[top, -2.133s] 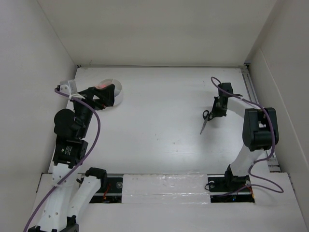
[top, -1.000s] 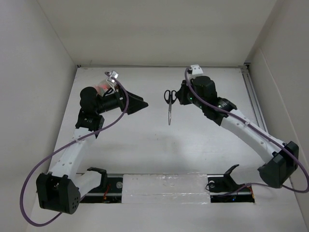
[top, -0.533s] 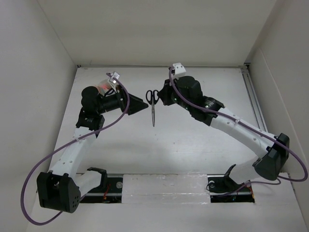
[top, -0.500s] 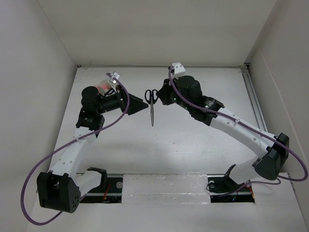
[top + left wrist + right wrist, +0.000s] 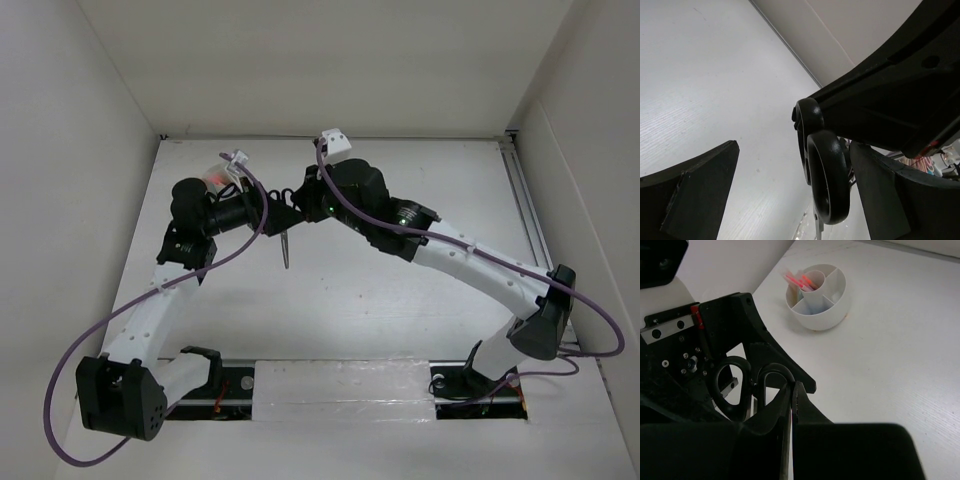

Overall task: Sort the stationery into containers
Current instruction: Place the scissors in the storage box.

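Right wrist view is showing the right gripper clamping the scissors by the rim of one black loop. The loops are poking between the spread fingers of the left gripper, neither finger visibly touching them. Farther off, the tub is sitting on the table with red and pink pens leaning in one compartment.
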